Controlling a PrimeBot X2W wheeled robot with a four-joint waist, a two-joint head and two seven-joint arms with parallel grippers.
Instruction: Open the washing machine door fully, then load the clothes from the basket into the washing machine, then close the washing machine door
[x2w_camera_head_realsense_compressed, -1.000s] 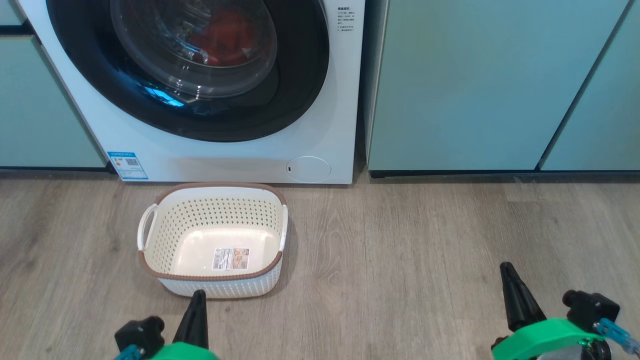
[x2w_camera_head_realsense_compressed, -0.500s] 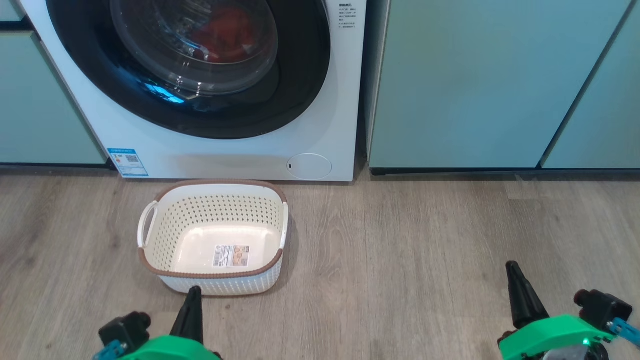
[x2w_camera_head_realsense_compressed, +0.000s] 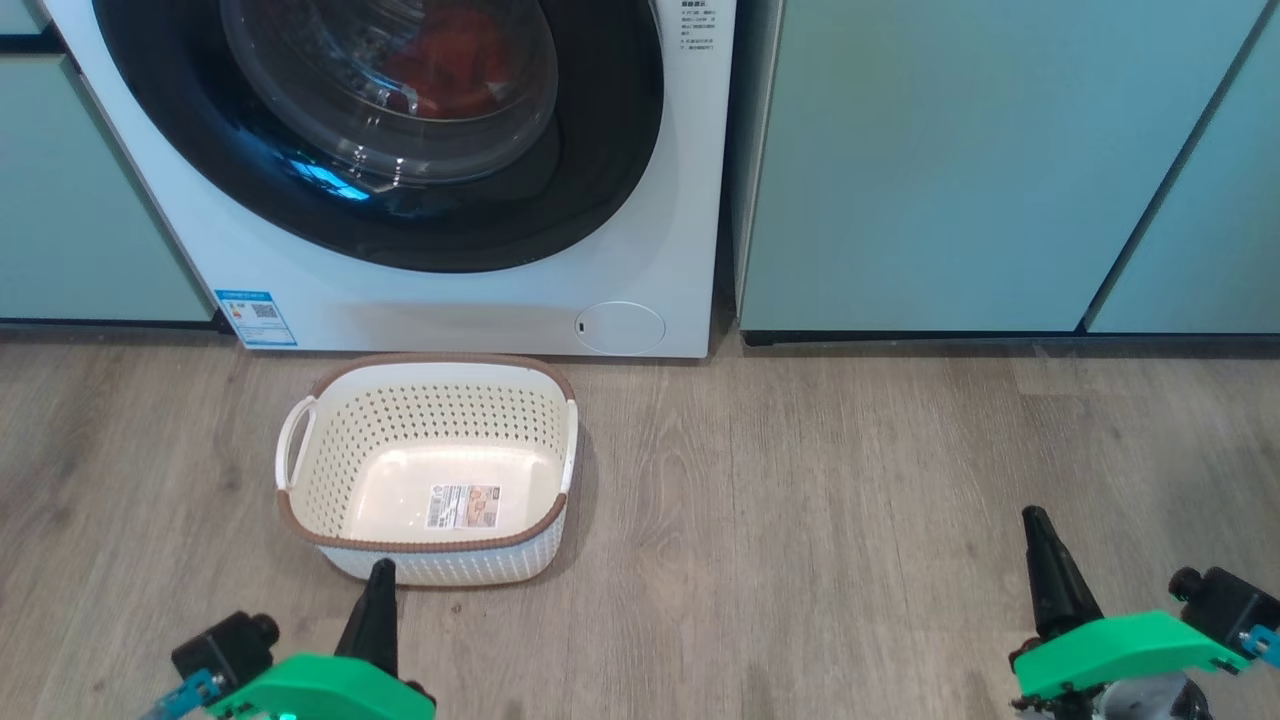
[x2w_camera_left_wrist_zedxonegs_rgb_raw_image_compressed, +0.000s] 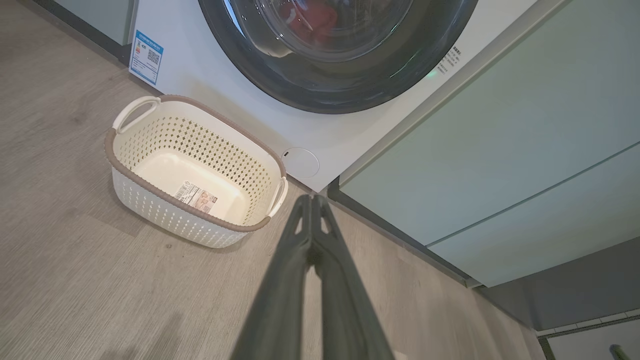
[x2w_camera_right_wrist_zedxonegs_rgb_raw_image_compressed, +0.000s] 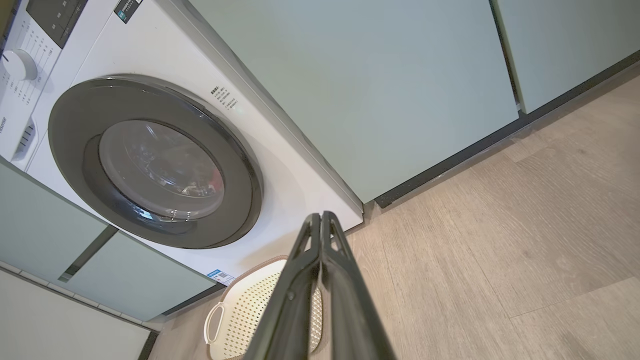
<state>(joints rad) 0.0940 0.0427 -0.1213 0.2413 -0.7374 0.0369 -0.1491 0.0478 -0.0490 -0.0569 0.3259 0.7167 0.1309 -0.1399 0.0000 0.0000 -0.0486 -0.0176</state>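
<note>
The white washing machine (x2w_camera_head_realsense_compressed: 480, 300) (x2w_camera_right_wrist_zedxonegs_rgb_raw_image_compressed: 295, 175) stands ahead with its black-rimmed round door (x2w_camera_head_realsense_compressed: 610, 130) (x2w_camera_left_wrist_zedxonegs_rgb_raw_image_compressed: 340, 95) (x2w_camera_right_wrist_zedxonegs_rgb_raw_image_compressed: 240, 180) closed flat against the front. Red clothes (x2w_camera_head_realsense_compressed: 450, 55) (x2w_camera_left_wrist_zedxonegs_rgb_raw_image_compressed: 312, 12) show through the glass, inside the drum. The cream basket (x2w_camera_head_realsense_compressed: 430, 465) (x2w_camera_left_wrist_zedxonegs_rgb_raw_image_compressed: 192, 170) (x2w_camera_right_wrist_zedxonegs_rgb_raw_image_compressed: 250, 310) sits on the floor before the machine with nothing in it but its paper label. My left gripper (x2w_camera_head_realsense_compressed: 380, 575) (x2w_camera_left_wrist_zedxonegs_rgb_raw_image_compressed: 311, 200) is shut and holds nothing, just in front of the basket's near wall. My right gripper (x2w_camera_head_realsense_compressed: 1035, 520) (x2w_camera_right_wrist_zedxonegs_rgb_raw_image_compressed: 321, 216) is shut and holds nothing, far to the right over the floor.
Pale teal cabinets (x2w_camera_head_realsense_compressed: 980, 160) (x2w_camera_head_realsense_compressed: 80, 200) flank the machine on both sides. A blue sticker (x2w_camera_head_realsense_compressed: 255, 318) and a round flap (x2w_camera_head_realsense_compressed: 620, 327) sit low on the machine's front. Wood-look floor (x2w_camera_head_realsense_compressed: 820, 500) stretches between the basket and my right gripper.
The whole head view has shifted, so the camera has moved. Both grippers sit slightly higher in the view and farther out to the sides. Basket and door are unmoved.
</note>
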